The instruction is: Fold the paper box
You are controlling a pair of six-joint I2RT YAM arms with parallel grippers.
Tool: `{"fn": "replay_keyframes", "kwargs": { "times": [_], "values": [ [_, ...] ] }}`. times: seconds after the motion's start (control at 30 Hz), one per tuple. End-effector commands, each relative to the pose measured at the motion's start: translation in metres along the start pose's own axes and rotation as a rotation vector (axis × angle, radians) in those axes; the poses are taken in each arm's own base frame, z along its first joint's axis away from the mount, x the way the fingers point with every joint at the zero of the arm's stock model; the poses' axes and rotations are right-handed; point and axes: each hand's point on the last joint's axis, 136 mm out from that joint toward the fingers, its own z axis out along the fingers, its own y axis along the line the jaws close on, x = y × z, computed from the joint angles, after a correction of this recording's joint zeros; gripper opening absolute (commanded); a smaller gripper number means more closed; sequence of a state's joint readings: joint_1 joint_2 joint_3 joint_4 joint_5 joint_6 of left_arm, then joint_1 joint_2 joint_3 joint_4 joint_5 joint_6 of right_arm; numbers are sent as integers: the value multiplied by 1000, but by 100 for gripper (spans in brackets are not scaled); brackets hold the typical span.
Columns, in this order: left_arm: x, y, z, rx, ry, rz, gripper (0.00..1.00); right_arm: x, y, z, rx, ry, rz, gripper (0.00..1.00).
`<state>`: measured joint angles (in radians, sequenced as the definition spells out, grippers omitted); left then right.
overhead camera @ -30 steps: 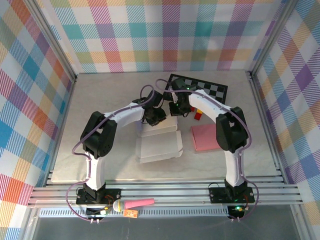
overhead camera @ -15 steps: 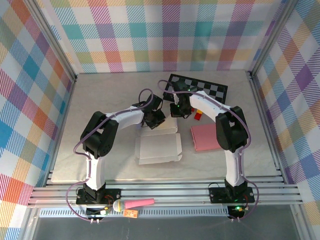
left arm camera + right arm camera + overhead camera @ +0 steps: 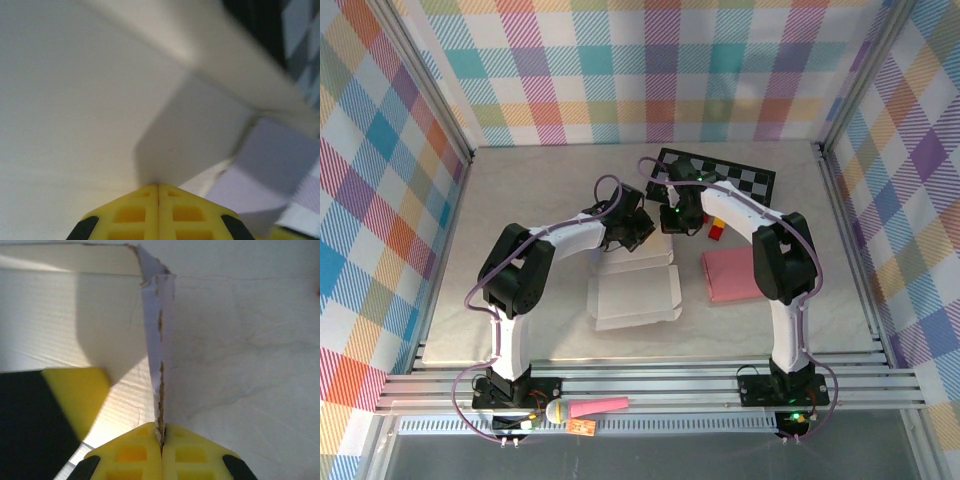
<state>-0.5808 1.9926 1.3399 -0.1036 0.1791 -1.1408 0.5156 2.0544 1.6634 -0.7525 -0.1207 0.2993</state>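
While the paper box (image 3: 638, 295) lies mid-worktop with its main panel flat, the right gripper (image 3: 161, 440) holds its jaws pinched on a raised flap (image 3: 159, 340) and the left gripper (image 3: 158, 187), jaws closed, possibly nips a second flap (image 3: 200, 130), so most folds remain.

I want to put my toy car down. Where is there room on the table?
Bare: the table's left side, between wall and left arm, and the strip in front of the box. Crowded: middle and right, with box, pink pad and checkerboard.
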Motion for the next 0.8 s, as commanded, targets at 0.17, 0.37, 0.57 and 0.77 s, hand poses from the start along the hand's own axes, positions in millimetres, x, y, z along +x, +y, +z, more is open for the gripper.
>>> {"fn": "replay_keyframes", "kwargs": {
  "times": [0.17, 0.37, 0.57, 0.77],
  "values": [
    [2, -21, 5, 81, 24, -110, 0, 6, 19, 3, -80, 37, -5, 0],
    [10, -3, 10, 84, 30, -194, 0, 5, 22, 4, -100, 37, -2, 0],
    [21, 23, 22, 15, 34, -185, 0, 6, 26, 9, -131, 47, 3, 0],
    [27, 49, 34, -44, 30, -163, 0, 3, 29, 7, -142, 44, 21, 0]
  ]
}}
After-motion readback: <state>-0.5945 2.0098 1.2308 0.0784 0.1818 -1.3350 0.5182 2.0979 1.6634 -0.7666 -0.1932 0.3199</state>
